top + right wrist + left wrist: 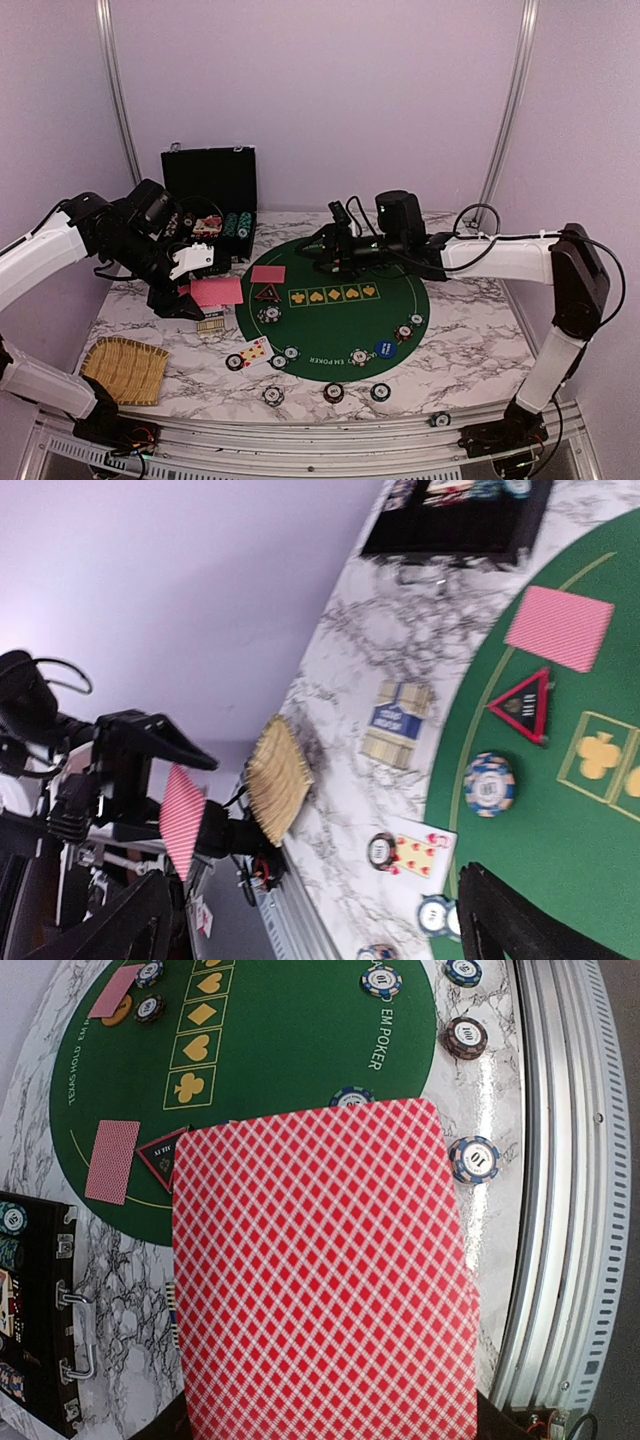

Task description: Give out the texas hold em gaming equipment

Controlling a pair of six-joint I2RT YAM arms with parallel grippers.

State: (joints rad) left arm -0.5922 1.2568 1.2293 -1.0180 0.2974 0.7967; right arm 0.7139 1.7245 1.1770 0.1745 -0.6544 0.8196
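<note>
The left gripper (191,298), seen from above, is clenched on a red-backed card (217,291) beside the green felt (340,322). The right gripper (324,258) hangs released above it. The card is best laid flat at a bare seat.

Left wrist: seven chips (466,1037), two face-down cards (112,1160).

Right wrist: one triangular button (522,702), one face-up card (420,848).

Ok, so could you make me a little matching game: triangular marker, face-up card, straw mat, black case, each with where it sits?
1 triangular marker
2 face-up card
3 straw mat
4 black case

A near left corner
B on the green felt, by a face-down card
C far left, lid up
D on the marble, beside a chip

Pairs: 1-B, 2-D, 3-A, 4-C.
</note>
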